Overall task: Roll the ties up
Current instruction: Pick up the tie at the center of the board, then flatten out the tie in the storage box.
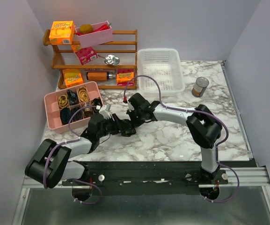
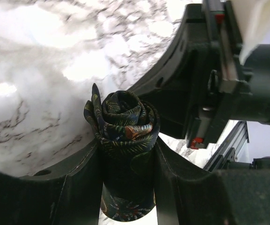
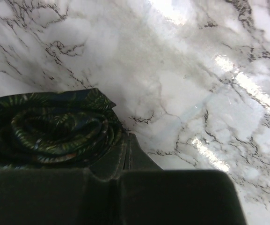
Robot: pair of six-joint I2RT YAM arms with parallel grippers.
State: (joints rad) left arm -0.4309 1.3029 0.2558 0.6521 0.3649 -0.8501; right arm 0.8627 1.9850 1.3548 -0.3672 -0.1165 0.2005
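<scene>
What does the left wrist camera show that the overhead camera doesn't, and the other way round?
Left wrist only: the spiral end of a rolled black tie with green-gold pattern, pinched between the two fingers of the left gripper. Overhead only: a pink divided plastic tray, a wooden shelf rack, a white plastic basket and a metal can. Both: the white marble table and the right gripper close beside the left one.
</scene>
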